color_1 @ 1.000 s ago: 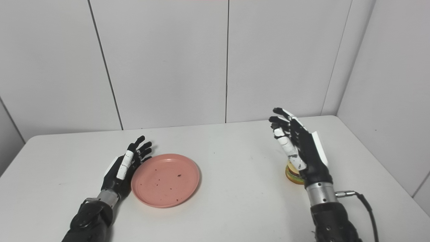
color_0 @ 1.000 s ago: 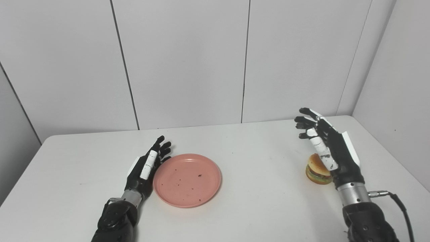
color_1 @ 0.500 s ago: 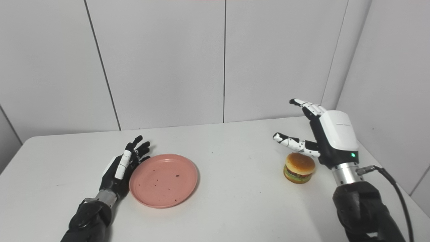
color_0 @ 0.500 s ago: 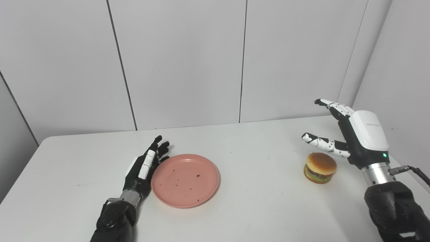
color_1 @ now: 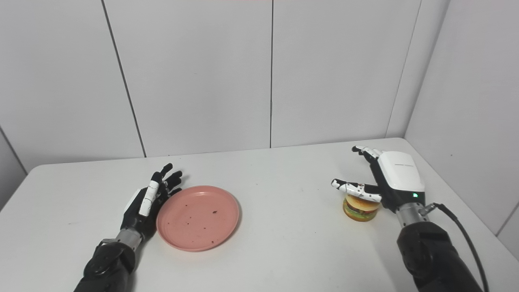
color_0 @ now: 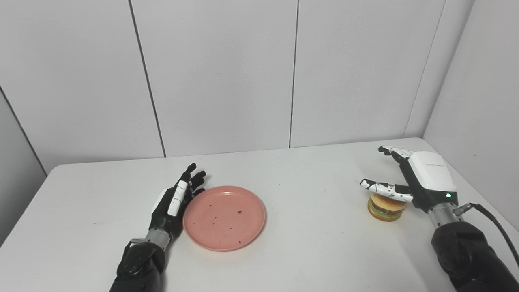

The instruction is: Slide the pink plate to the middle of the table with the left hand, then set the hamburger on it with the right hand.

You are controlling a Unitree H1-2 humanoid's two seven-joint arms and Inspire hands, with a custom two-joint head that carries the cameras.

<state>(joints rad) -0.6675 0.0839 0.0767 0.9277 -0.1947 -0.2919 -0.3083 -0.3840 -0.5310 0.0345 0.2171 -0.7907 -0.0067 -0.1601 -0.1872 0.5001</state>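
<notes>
right robot hand (color_0: 421,182) spread over hamburger (color_0: 384,207) (unheld) | white table (color_0: 316,247) | grey wall panels (color_0: 219,77)

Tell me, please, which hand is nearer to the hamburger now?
Right. The right hand is open just over the hamburger, thumb above its bun. The left hand lies open across the table, against the left rim of the pink plate.

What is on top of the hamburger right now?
The open right hand hovers over the hamburger, thumb across its bun. Whether it touches is unclear; the bun's top is partly covered.
</notes>
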